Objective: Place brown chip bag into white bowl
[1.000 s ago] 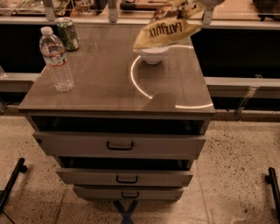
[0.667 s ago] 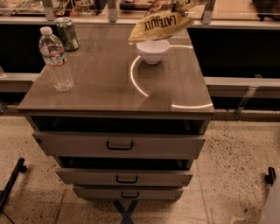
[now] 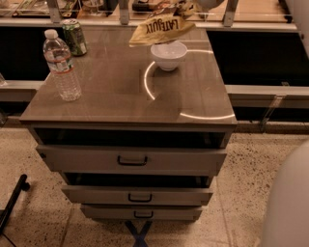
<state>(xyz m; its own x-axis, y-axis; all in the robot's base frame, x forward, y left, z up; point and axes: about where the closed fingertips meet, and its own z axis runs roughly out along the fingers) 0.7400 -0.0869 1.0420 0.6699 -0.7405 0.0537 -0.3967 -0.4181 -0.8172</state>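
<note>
Jaws of gripper (image 3: 195, 5) clenched on dark far-right end of brown chip bag (image 3: 161, 26), top edge of view. Bag hangs tilted just above white bowl (image 3: 169, 55), far side of surface (image 3: 116, 99). You carry light, crinkly, likely slippery film; longer than bowl, expect overhang. Keep hold at crumpled end.

Bag over the bowl

The gripper (image 3: 205, 4) sits at the top edge, at the dark end of the bag (image 3: 161, 29), which slants just above the bowl (image 3: 168, 54) on the cabinet (image 3: 111, 91). A bottle (image 3: 60, 65) and can (image 3: 75, 37) stand well left.
</note>
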